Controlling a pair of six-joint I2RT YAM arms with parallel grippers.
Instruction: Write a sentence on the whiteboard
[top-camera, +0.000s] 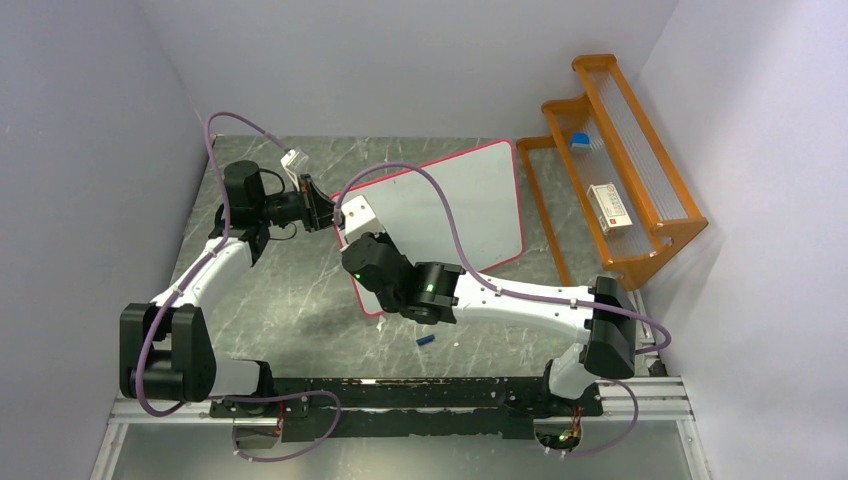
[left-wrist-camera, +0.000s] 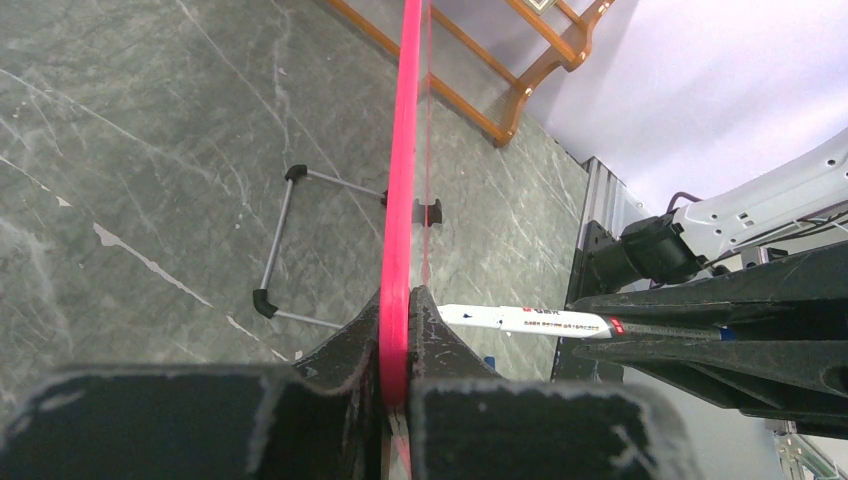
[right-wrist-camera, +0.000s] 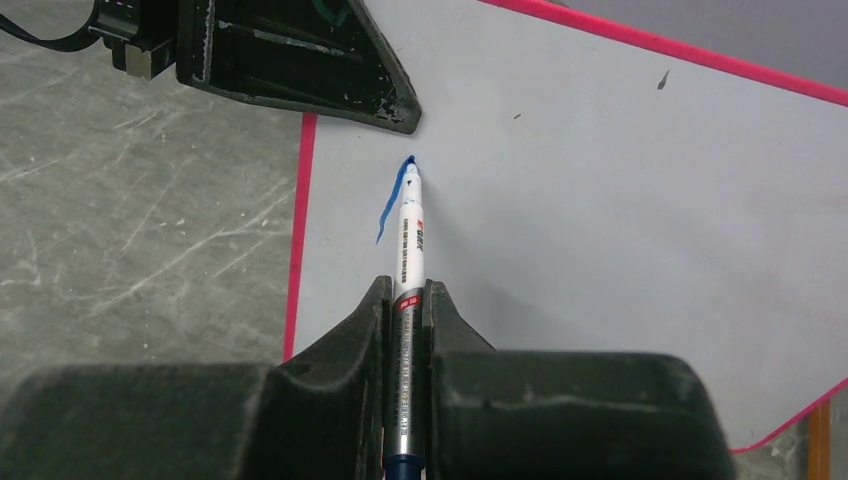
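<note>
Clamping a white marker (right-wrist-camera: 411, 235): my right claw (right-wrist-camera: 405, 292), jaws tight on the barrel. The tip is on the whiteboard (right-wrist-camera: 600, 220), at the top of one short blue stroke (right-wrist-camera: 388, 210). My left claw (left-wrist-camera: 399, 300): pinched on the board's pink frame nearby. Whiteboard: propped on the grey table (top-camera: 290, 300), beside an orange rack (top-camera: 640, 200). Small blue piece (top-camera: 425, 340): on the table, by my right arm.

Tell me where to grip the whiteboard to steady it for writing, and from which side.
Its thin pink frame at the left edge, coming in edge-on from the left: the whiteboard stands propped on its wire stand, and the left fingers pinch there, clear of the marker.
</note>
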